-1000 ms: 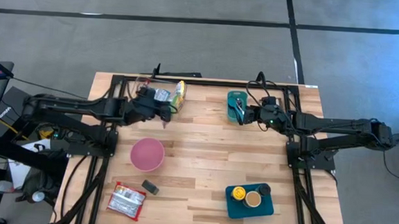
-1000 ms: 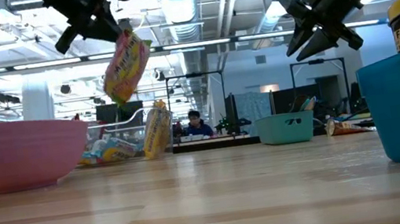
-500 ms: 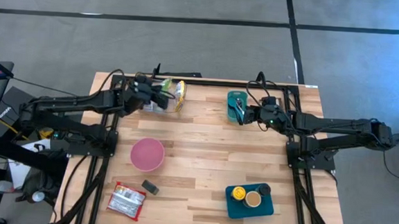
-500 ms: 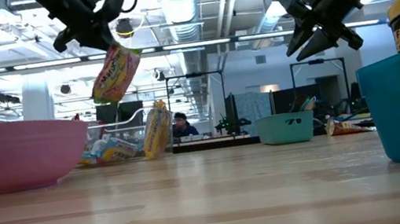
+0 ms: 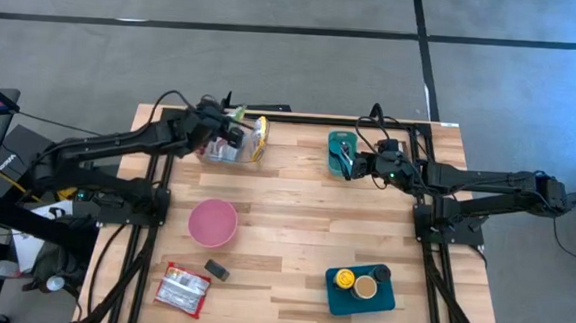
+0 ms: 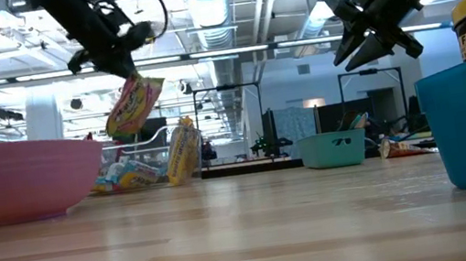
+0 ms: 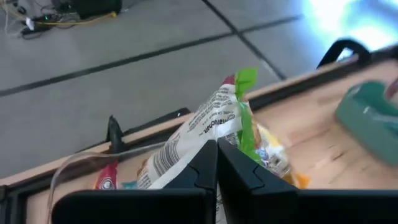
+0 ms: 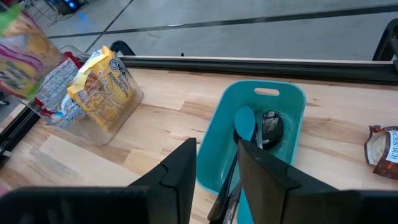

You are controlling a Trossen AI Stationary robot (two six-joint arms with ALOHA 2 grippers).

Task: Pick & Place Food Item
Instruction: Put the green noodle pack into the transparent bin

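Wooden table (image 5: pixel 294 222), left claw (image 6: pixel 124 71) gripping snack packet (image 6: pixel 131 107), hanging lengthwise, tilted

End effector (image 7: pixel 216 163) pinching snack packet (image 7: pixel 205 127)

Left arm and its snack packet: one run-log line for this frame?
left gripper: shut on snack packet, held above clear bin | right gripper: open, over teal tray | pink bowl: empty

We look straight down from above on the whole table (image 5: pixel 294 232), level across it from its surface, and closely from each wrist; all views share its far edge.
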